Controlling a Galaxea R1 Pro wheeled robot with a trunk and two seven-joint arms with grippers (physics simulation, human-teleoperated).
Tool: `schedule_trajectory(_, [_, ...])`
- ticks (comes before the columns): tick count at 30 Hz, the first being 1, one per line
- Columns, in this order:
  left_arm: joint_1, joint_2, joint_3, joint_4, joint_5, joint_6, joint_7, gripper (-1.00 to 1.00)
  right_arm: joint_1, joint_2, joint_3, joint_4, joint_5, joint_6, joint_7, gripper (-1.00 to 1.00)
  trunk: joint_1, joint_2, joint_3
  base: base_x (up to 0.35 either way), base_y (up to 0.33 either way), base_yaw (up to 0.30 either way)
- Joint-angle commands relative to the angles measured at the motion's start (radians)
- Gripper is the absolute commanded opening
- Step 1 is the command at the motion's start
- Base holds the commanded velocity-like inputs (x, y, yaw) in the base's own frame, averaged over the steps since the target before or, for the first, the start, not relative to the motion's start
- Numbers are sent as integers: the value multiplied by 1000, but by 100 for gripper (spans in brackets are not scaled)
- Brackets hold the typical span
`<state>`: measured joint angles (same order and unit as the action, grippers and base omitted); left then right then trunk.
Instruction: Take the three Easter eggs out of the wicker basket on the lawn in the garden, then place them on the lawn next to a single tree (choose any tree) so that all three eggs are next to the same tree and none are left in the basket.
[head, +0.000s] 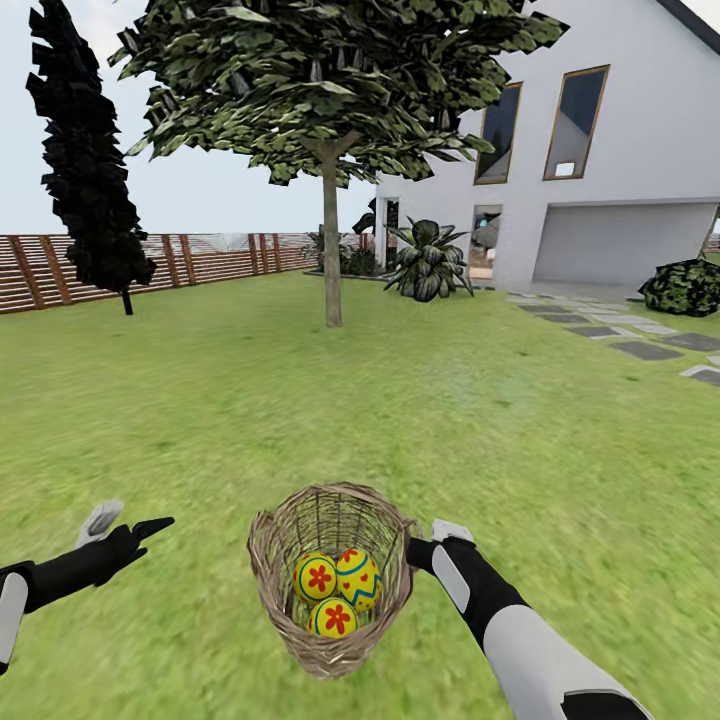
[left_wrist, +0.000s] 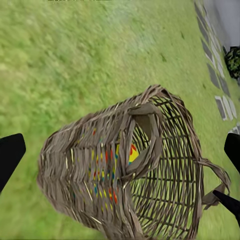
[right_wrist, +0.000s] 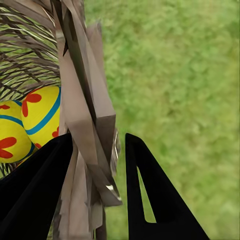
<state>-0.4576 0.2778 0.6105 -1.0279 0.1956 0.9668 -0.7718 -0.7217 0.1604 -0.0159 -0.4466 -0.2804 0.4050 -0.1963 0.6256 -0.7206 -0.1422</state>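
Gripping the wicker basket (head: 330, 575) by its side handle, the right gripper (head: 418, 553) has its fingers (right_wrist: 150, 200) closed on the rim. Three Easter eggs (head: 337, 590) lie inside. Off to the basket's other side, apart from it, the left gripper (head: 135, 532) hovers spread wide over the lawn (head: 400, 420). Farther ahead stands the tree (head: 331, 240).

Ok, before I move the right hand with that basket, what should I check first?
1. All three Easter eggs in the wicker basket: ok.
2. Right hand at the basket's rim, its fingers either side of the handle: ok.
3. Right hand clamped firmly on the handle: cannot tell.
4. Left hand open, apart from the basket: ok.
5. Tree in sight ahead across the lawn: ok.
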Motion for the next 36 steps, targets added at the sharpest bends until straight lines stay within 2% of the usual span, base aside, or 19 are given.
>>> schedule_trajectory(1, [-1,0,2,0,-2,4,-4,100,-1,1,-2,-2,-13,3,-6,-100,1,-1,-2,242,0,0])
schedule_trajectory(36, [-1,0,2,0,-2,4,-4,100,-1,2,1,-3,-13,-21,-6,-100,1,-1,-2,240,0,0])
